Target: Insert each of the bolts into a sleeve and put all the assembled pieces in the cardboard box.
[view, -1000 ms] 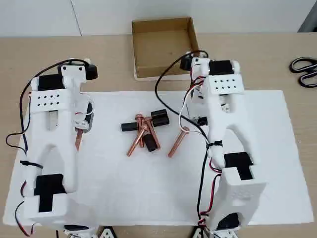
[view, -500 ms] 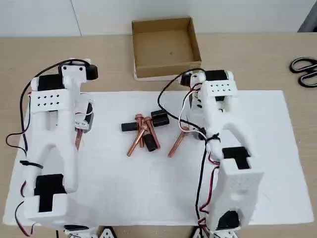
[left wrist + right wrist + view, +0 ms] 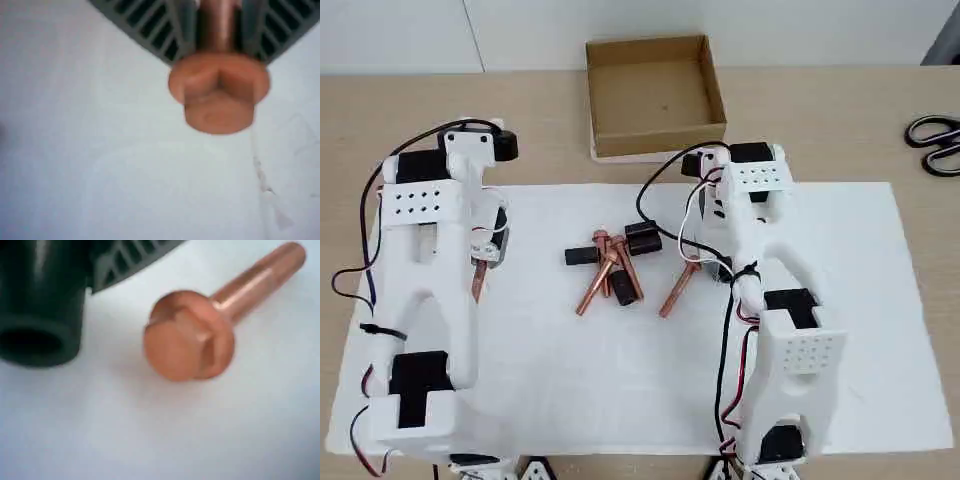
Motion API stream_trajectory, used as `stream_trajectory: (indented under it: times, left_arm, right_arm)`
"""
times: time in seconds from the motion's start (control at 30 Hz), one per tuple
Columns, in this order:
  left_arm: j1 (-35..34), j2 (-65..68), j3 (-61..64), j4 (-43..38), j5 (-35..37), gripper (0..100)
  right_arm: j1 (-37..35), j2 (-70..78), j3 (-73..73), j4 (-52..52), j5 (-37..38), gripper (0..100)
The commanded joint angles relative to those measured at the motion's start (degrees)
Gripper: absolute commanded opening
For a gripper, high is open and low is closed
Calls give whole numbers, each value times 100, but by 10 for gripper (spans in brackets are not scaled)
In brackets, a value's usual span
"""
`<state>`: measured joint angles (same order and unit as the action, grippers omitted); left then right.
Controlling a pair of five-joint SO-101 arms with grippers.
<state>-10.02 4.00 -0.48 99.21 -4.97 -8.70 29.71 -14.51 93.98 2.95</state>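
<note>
Table (image 3: 840, 110): bare wood is seen all round the sheet. Scissors (image 3: 932, 140) are left by the far right edge, well apart from the work.
White sheet (image 3: 620, 390): every loose part is laid on it. Lots of free room is found on the near half, between the two arms.
Right arm (image 3: 765, 215): in the last second it has been lowered toward the lone bolt.
Left arm (image 3: 425, 250): it has not been moved and is kept by the left edge of the sheet.
Cardboard box (image 3: 705, 75): nothing is seen inside, so no joined piece has been put away yet. Its near corner has been freed now that the right arm is gone from it.
Pile (image 3: 612, 265): bolts and sleeves are heaped together, touching, in the middle of the sheet.
Right gripper (image 3: 712, 262): it has been brought down just beside the lone bolt (image 3: 190, 347) and seems to be closed on the held sleeve (image 3: 40, 335).
Left gripper (image 3: 218, 22): it is clamped on the held bolt (image 3: 218, 95), with the head pointed toward the wrist camera.
Meaning: a sleeve and a bolt are each held now, so joining is likely next. Care will be needed near the lone bolt, which could be knocked.
</note>
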Motion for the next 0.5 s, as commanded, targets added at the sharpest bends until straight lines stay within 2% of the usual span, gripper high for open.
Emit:
stream_trajectory:
  times: [0.0, 0.47]
  left_arm:
    - [0, -264, -22, -35, -53, 6]
    - [0, -264, -13, -44, -53, 6]
  right_arm:
    - [-92, -40, -255, 22, 220, 175]
    - [-127, -40, -290, -277, 281, 186]
